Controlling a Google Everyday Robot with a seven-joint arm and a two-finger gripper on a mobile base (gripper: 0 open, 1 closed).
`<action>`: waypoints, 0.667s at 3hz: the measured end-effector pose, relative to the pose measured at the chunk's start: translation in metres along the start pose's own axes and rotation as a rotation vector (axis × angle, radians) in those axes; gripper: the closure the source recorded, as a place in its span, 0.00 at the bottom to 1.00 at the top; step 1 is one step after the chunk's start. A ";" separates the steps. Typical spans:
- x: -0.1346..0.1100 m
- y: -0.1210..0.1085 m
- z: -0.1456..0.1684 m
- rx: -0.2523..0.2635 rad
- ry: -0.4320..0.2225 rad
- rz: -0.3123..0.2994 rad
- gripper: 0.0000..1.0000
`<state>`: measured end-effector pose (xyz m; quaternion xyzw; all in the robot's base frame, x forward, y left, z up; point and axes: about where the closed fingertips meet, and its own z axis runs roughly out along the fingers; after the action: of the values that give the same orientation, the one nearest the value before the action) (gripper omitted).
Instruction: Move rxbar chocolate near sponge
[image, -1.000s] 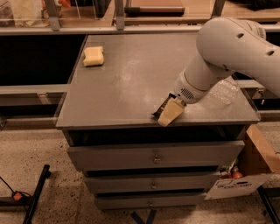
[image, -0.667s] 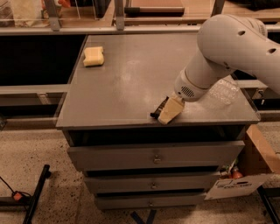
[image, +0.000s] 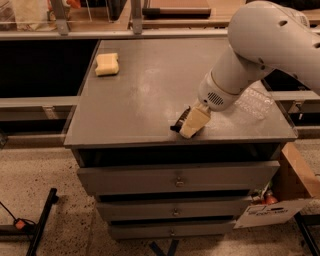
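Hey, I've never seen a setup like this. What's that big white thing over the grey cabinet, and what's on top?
That is a robot arm; its grasping part, the end effector, is down near the front edge of the grey cabinet top. The single camera looks down from in front. At the end effector is a small black snack bar, the rxbar chocolate; whether it is gripped I cannot tell. A pale yellow sponge sits at the far left corner, and a clear plastic bottle lies on the right, partly behind the arm.
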<state>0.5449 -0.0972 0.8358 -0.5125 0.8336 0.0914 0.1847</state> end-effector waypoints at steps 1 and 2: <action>-0.001 0.000 0.001 -0.003 0.000 0.000 1.00; -0.019 -0.008 0.000 0.013 -0.057 -0.013 1.00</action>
<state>0.5599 -0.0852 0.8439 -0.5138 0.8252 0.0994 0.2124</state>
